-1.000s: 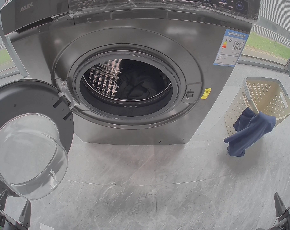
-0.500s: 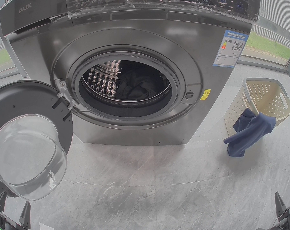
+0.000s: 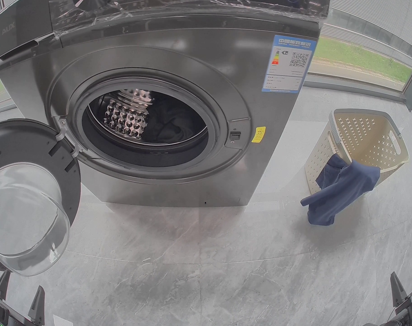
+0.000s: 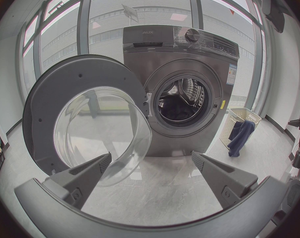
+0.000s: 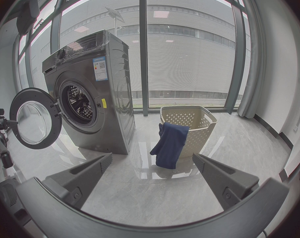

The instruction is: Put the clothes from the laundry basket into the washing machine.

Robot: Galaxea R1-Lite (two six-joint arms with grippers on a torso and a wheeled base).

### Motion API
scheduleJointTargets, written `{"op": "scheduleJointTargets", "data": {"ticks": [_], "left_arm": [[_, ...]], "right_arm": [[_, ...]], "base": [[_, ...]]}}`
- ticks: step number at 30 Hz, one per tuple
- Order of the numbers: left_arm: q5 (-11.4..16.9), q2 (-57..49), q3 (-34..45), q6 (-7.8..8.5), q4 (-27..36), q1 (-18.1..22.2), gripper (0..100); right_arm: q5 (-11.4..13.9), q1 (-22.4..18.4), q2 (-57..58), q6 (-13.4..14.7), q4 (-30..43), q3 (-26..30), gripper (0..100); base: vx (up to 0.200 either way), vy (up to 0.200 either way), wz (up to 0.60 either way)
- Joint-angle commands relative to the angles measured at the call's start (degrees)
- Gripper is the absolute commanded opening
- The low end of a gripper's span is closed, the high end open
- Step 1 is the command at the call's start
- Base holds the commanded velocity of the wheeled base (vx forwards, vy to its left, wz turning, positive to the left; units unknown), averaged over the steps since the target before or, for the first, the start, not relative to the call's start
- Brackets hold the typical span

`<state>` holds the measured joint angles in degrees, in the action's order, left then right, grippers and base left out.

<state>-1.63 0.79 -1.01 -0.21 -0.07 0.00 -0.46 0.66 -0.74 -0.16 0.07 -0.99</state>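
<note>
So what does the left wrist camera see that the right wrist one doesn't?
Left wrist adds dark laundry in the drum. Right wrist adds the machine's side panel. Both have the washing machine, its open door, the basket with a blue garment over its rim, and an open claw up front: left claw, right claw.

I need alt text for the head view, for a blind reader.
A grey front-loading washing machine stands with its round door swung open to the left and dark clothes in the drum. To its right, a dark blue garment hangs over the rim of a beige laundry basket. The left tool and right tool are open at the bottom corners.
</note>
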Motion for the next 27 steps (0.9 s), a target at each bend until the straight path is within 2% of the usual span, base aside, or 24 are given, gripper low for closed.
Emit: {"op": "scheduleJointTargets", "data": {"ticks": [1,5,17,20,23,27], "left_arm": [[-0.04,-0.27,1.01,0.03,-0.01,0.0,100],[-0.12,-0.18,1.01,-0.14,-0.01,0.0,100],[0.05,-0.18,1.01,-0.41,-0.1,-0.09,100],[-0.04,-0.27,1.01,-0.06,-0.1,-0.09,100],[-0.3,-0.18,1.01,-1.11,-0.1,-0.09,100],[-0.48,-0.27,1.01,-1.2,-0.1,-0.09,100]], "right_arm": [[-0.06,0.04,0.74,-0.02,0.01,0.9,100],[-0.77,0.04,0.74,0.07,0.1,0.9,100],[-0.77,0.04,0.74,-0.11,0.1,0.9,100],[-0.86,0.04,0.74,-0.02,0.1,0.81,100],[-0.86,-0.13,0.74,-0.11,0.1,0.9,100],[-0.77,-0.13,0.74,-0.11,0.1,0.81,100]], "base": [[0.0,0.0,0.0],[0.0,0.0,0.0],[0.0,-0.2,0.0],[0.0,-0.2,0.0],[0.0,-0.2,0.0],[0.0,-0.2,0.0]]}}
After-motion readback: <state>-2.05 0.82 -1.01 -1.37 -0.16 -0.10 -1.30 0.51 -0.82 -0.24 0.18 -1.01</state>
